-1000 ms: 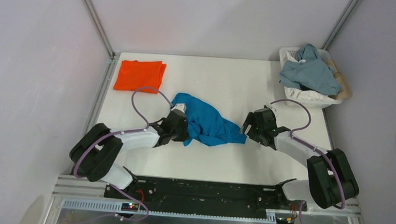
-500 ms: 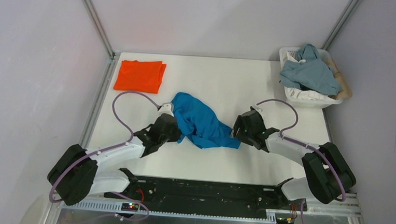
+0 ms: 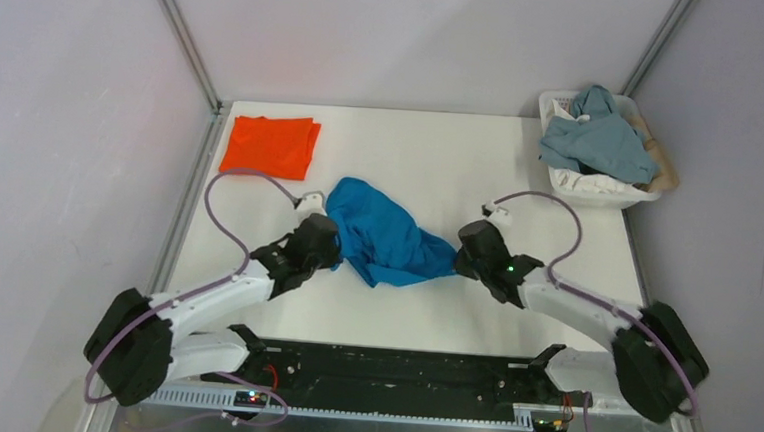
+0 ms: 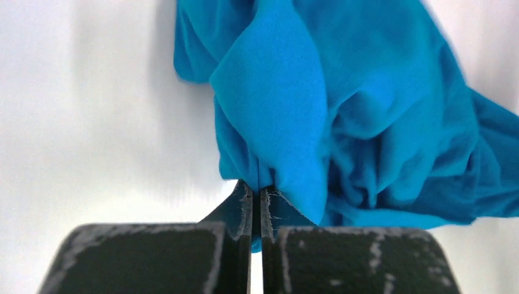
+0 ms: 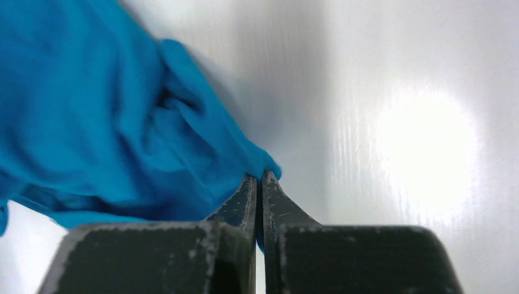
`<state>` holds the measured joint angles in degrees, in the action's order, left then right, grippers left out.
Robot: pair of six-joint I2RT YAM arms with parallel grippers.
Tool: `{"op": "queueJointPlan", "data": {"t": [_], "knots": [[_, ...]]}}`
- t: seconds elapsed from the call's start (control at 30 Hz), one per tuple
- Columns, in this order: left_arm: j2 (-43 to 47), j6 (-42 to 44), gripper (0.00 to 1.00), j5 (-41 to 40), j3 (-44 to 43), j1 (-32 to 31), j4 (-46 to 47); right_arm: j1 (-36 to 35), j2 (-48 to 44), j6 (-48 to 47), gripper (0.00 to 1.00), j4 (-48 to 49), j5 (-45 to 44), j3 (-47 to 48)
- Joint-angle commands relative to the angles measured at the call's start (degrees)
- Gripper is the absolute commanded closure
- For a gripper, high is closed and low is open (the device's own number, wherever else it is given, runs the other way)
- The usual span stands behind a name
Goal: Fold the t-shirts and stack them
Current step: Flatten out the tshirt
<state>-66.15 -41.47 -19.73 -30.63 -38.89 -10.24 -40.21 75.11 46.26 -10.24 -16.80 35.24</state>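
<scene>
Nearest, mid-table: clamped tight on a fold at the left edge of the blue t-shirt point(image 3: 382, 238), the left gripper point(image 4: 256, 191). Pinched shut on the same cloth's right tip, the right gripper point(image 5: 257, 179). Between the two, crumpled blue fabric bunched in a loose heap on the white table point(image 3: 442, 150). Farther back at left, the orange t-shirt point(image 3: 270, 145), folded flat, well apart from the blue one. Far right, a white basket point(image 3: 600, 192) heaped with grey-blue clothing point(image 3: 598, 139).
</scene>
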Motion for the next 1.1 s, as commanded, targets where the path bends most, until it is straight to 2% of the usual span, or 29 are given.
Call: {"op": "queueJointPlan", "data": {"t": [0.0, 0.1, 0.2, 0.33, 0.47, 0.57, 0.67, 0.77, 0.9, 0.97, 1.07], "knots": [[7.4, 2.1, 1.00, -11.8, -7.8, -0.3, -6.7, 2.2, -13.8, -3.6, 1.00, -1.2, -10.8, 2.4], [12.0, 4.9, 1.00, -17.4, -13.8, -0.3, -9.1, 6.1, -21.3, -6.8, 1.00, -2.3, -9.5, 4.5], [14.3, 8.6, 1.00, -19.3, -22.3, -0.2, -9.9, 11.0, -28.2, -9.8, 1.00, -1.8, -4.4, 7.6], [14.7, 14.6, 1.00, -21.0, -31.4, -0.2, -9.8, 13.6, -31.0, -15.0, 1.00, -1.1, -1.4, 15.2], [12.3, 20.5, 1.00, -24.9, -39.5, -0.2, -9.7, 16.1, -29.6, -18.4, 1.00, -0.2, -1.9, 22.7], [8.5, 23.5, 1.00, -25.9, -44.5, 2.3, -9.6, 20.2, -24.7, -20.0, 1.00, 0.7, -0.7, 28.8], [1.8, 23.1, 1.00, -15.1, -50.2, 8.7, -9.7, 24.0, -19.1, -20.5, 1.00, 3.9, 4.5, 33.7], [-7.5, 25.2, 1.00, -11.5, -57.7, 13.7, -9.6, 26.9, -10.8, -21.2, 1.00, 7.3, 8.2, 39.6], [-16.7, 30.2, 1.00, -5.0, -74.3, 15.6, -9.7, 28.7, -0.3, -22.9, 1.00, 4.6, 10.2, 55.2], [-19.9, 31.2, 1.00, -3.3, -80.9, 15.8, -9.7, 29.2, 3.5, -23.2, 1.00, 2.6, 10.3, 65.1], [-22.3, 32.3, 1.00, -1.4, -87.4, 16.4, -9.8, 29.8, 6.7, -23.4, 1.00, -0.9, 11.1, 72.5]]}}
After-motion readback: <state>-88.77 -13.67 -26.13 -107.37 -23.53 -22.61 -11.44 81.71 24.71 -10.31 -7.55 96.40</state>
